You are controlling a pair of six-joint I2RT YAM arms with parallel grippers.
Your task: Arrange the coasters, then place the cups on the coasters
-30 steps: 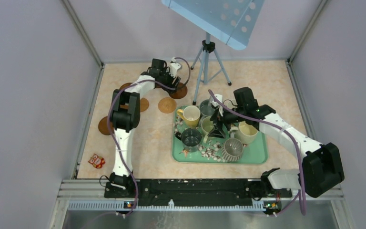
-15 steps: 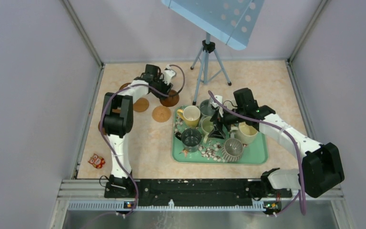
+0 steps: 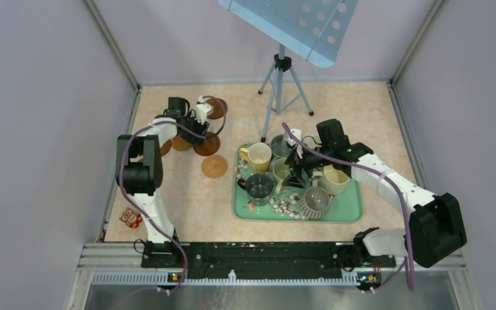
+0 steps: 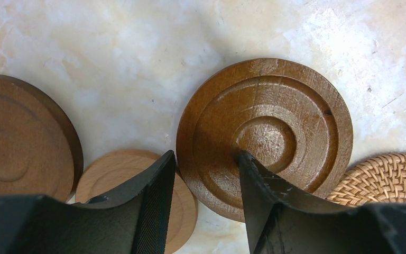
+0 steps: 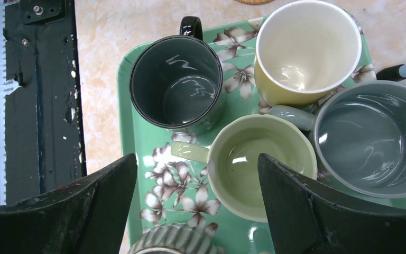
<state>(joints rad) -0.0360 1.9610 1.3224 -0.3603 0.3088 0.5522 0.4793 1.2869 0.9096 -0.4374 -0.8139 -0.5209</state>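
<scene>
My left gripper (image 3: 198,126) is at the back left, part open over the rim of a dark brown coaster (image 4: 275,127), which shows from above too (image 3: 208,145). One finger (image 4: 156,190) is outside the coaster's edge and the other rests on its centre ring. Around it lie a pale wooden coaster (image 4: 116,174), another dark coaster (image 4: 16,143) and a woven one (image 4: 388,177). My right gripper (image 5: 196,161) hangs open over the tray, above the pale green cup (image 5: 261,164). The dark cup (image 5: 177,82), yellow cup (image 5: 306,50), grey cup (image 5: 370,140) and ribbed cup (image 5: 172,243) stand close by.
The green floral tray (image 3: 345,212) holds the cups, with a cream cup (image 3: 333,179) at its right. One more dark coaster (image 3: 217,106) lies further back. A tripod (image 3: 283,84) with a blue panel (image 3: 290,22) stands behind the tray. A small owl figure (image 3: 130,217) sits near the left wall.
My left arm swung left and towards the near side, sliding the dark coaster with it, and its jaws narrowed. The woven coaster slid nearer. My right arm stayed still.
</scene>
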